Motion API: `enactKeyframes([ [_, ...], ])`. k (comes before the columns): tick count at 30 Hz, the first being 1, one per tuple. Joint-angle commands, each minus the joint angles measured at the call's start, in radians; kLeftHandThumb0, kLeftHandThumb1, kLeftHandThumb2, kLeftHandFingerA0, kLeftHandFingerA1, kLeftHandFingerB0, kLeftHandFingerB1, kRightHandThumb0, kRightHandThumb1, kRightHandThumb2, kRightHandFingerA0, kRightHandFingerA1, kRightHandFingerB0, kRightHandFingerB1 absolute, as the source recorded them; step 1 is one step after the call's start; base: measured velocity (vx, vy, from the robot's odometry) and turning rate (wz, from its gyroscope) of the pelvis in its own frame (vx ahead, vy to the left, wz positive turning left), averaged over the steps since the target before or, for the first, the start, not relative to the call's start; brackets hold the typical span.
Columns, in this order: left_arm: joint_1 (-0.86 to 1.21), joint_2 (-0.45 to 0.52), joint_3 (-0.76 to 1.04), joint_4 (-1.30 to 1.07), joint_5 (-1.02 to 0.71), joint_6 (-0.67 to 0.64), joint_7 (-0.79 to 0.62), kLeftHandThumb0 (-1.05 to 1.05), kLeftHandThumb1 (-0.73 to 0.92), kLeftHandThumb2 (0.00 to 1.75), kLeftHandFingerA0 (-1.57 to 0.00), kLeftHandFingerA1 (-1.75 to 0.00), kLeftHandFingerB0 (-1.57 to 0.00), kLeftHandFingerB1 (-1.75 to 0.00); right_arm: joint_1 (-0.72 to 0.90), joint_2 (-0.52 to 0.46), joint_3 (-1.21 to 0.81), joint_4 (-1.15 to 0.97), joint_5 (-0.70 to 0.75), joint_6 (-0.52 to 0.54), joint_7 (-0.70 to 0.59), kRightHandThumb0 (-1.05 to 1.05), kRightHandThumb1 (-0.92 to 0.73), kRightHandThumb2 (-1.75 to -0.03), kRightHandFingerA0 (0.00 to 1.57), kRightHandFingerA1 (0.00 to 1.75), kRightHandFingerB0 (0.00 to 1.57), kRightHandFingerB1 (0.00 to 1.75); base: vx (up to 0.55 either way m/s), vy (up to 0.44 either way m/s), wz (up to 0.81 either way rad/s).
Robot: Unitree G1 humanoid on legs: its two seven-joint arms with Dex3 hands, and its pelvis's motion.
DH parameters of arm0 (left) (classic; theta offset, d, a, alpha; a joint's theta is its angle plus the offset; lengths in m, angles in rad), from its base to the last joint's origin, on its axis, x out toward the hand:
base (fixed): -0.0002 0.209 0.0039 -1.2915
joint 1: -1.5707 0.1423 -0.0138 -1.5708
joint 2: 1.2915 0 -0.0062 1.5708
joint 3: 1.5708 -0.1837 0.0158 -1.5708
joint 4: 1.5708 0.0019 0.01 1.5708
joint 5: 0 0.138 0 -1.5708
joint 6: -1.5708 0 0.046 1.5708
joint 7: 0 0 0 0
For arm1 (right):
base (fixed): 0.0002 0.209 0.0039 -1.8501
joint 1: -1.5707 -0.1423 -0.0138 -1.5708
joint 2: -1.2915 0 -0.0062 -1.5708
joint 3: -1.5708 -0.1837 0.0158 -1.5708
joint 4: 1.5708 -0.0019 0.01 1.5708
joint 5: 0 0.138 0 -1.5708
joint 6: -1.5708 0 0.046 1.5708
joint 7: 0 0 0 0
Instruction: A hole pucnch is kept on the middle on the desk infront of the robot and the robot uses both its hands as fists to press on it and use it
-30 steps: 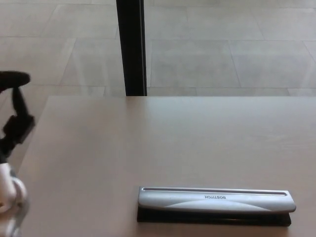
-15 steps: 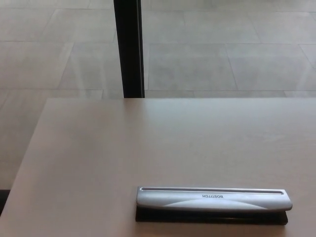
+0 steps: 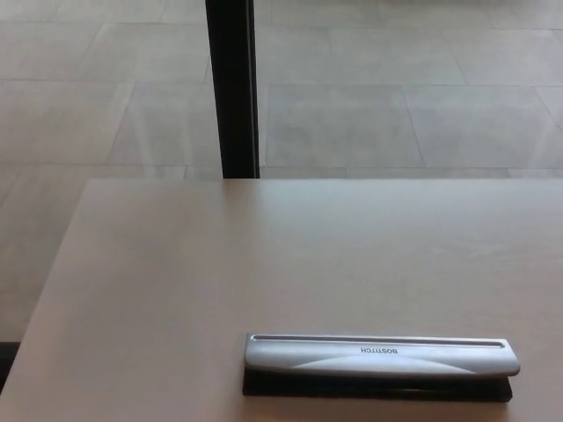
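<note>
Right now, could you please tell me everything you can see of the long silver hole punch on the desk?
The long silver hole punch with a black base lies flat near the front edge of the pale wooden desk, running left to right, right of centre. Its smooth, metal-looking lever arm has a dark groove along the far edge and a small brand name printed upside down in this view. The lever sits low over the base. Only the desk touches it; no paper shows in it, and no robot hand is in view.

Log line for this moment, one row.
view: head | punch: flat on desk, near edge, lever low | hands: none in view | contact: none | press: not started
</note>
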Motion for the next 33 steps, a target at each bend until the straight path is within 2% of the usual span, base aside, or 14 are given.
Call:
enactKeyframes([
  [1, 0.036, 0.028, 0.009, 0.064, -0.036, 0.049, -0.211, -0.49, 0.65, 0.61, -0.72, -0.55, -0.55, -0.46, -0.017, 0.106, 0.013, -0.037, 0.122, 0.187, 0.03, -0.22, -0.57, -0.74, 1.14, 1.73, 0.7, 1.18, 0.0, 0.0, 0.0],
  [2, 0.035, 0.03, 0.014, 0.072, -0.04, 0.045, -0.218, -0.42, 0.52, 0.94, -0.66, -0.68, -0.43, -0.57, -0.018, 0.112, 0.017, -0.043, 0.122, 0.188, 0.029, -0.3, -0.59, -0.68, 0.97, 1.7, 0.77, 1.22, 0.0, 0.0, 0.0],
  [3, 0.023, 0.034, 0.026, 0.092, -0.05, 0.035, -0.232, -0.47, 0.54, 0.93, -0.6, -0.64, -0.42, -0.55, -0.023, 0.127, 0.022, -0.048, 0.126, 0.19, 0.038, -0.35, -0.46, -0.94, 1.25, 1.33, 0.62, 0.8, 0.0, 0.0, 0.0],
  [4, 0.012, 0.037, 0.036, 0.109, -0.058, 0.026, -0.243, -0.47, 0.54, 0.93, -0.6, -0.64, -0.42, -0.55, -0.026, 0.14, 0.023, -0.056, 0.136, 0.198, 0.052, -0.35, -0.46, -0.94, 1.25, 1.33, 0.62, 0.8, 0.0, 0.0, 0.0],
  [5, 0.009, 0.038, 0.037, 0.111, -0.056, 0.016, -0.245, -0.44, 0.52, 0.92, -0.63, -0.65, -0.45, -0.56, -0.021, 0.15, 0.031, -0.074, 0.136, 0.203, 0.056, -0.32, -0.6, -0.68, 0.97, 1.53, 0.66, 0.89, 0.0, 0.0, 0.0],
  [9, 0.008, 0.031, 0.009, 0.089, -0.01, -0.021, -0.197, -0.41, 0.6, 0.58, -0.82, -0.51, -0.72, -0.5, 0.029, 0.192, 0.13, -0.158, 0.083, 0.205, 0.072, -0.37, -0.58, -0.63, 1.02, 1.35, 0.75, 0.83, 0.0, 0.0, 0.0],
  [10, 0.007, 0.029, 0.005, 0.097, -0.004, -0.043, -0.199, -0.38, 0.61, 0.58, -0.91, -0.55, -0.73, -0.53, 0.067, 0.223, 0.159, -0.244, 0.083, 0.216, 0.098, -0.39, -0.57, -0.62, 0.68, 0.96, 0.43, 0.59, 0.0, 0.0, 0.0],
  [12, 0.008, 0.029, 0.011, 0.1, -0.012, -0.047, -0.211, -0.39, 0.6, 0.58, -0.82, -0.55, -0.66, -0.49, 0.09, 0.241, 0.179, -0.301, 0.095, 0.23, 0.107, -0.38, -0.55, -0.62, 0.84, 1.09, 0.38, 0.5, 0.0, 0.0, 0.0],
  [13, 0.007, 0.034, 0.015, 0.116, -0.014, -0.052, -0.223, -0.38, 0.59, 0.57, -0.81, -0.55, -0.65, -0.47, 0.092, 0.243, 0.185, -0.312, 0.099, 0.238, 0.116, -0.38, -0.56, -0.63, 0.99, 1.58, 0.34, 0.5, 0.0, 0.0, 0.0],
  [19, 0.007, 0.047, 0.011, 0.137, -0.012, -0.042, -0.253, -0.41, 0.48, 0.88, -0.86, -0.74, -0.67, -0.67, 0.094, 0.238, 0.207, -0.349, 0.127, 0.286, 0.114, -0.43, -0.48, -0.78, 1.09, 1.37, 0.34, 0.57, 0.0, 0.0, 0.0],
  [21, -0.015, 0.057, 0.005, 0.168, -0.003, -0.024, -0.242, -0.44, 0.49, 0.85, -0.87, -0.71, -0.58, -0.61, 0.093, 0.237, 0.212, -0.348, 0.126, 0.285, 0.111, -0.36, -0.55, -0.64, 1.07, 1.68, 0.37, 0.55, 0.0, 0.0, 0.0],
  [27, -0.041, 0.082, -0.015, 0.212, 0.004, -0.022, -0.269, -0.37, 0.56, 0.57, -1.0, -0.59, -0.74, -0.51, 0.14, 0.275, 0.232, -0.464, 0.134, 0.332, 0.106, -0.36, -0.53, -0.64, 0.87, 1.26, 0.39, 0.57, 0.0, 0.0, 0.0],
  [28, -0.039, 0.082, -0.018, 0.214, 0.006, -0.025, -0.27, -0.45, 0.47, 0.83, -0.88, -0.7, -0.63, -0.63, 0.148, 0.279, 0.238, -0.479, 0.13, 0.331, 0.106, -0.34, -0.53, -0.63, 0.87, 1.13, 0.41, 0.57, 0.0, 0.0, 0.0],
  [33, -0.021, 0.08, -0.033, 0.193, 0.016, -0.024, -0.266, -0.43, 0.48, 0.86, -0.87, -0.72, -0.66, -0.65, 0.166, 0.281, 0.248, -0.509, 0.136, 0.348, 0.104, -0.32, -0.54, -0.64, 0.83, 1.11, 0.42, 0.56, 0.0, 0.0, 0.0],
])
